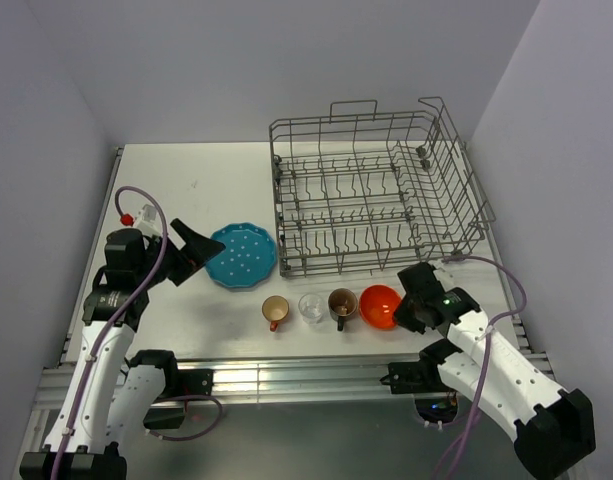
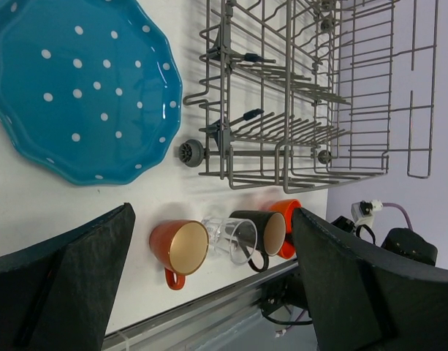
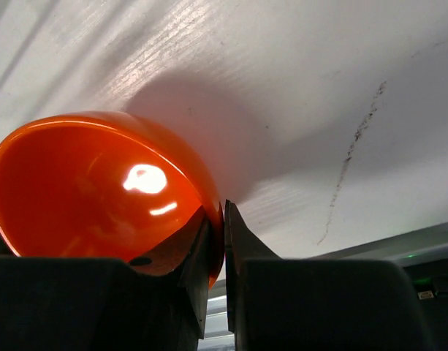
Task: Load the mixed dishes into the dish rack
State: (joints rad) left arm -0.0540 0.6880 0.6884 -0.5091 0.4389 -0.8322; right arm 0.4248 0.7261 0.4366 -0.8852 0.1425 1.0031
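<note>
Orange-red bowl (image 1: pixel 380 305) is on the surface (image 1: pixel 186 180), just in front of the dish rack (image 1: pixel 338 266). Right jaws are clamped on its rim, probably to lift it in. Left jaws are wide apart by the teal plate (image 1: pixel 242 256), left of the rack.

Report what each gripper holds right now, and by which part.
The right gripper is shut on the glossy orange-red bowl, pinching its rim with one finger inside and one outside. The left gripper is open and holds nothing.
</note>
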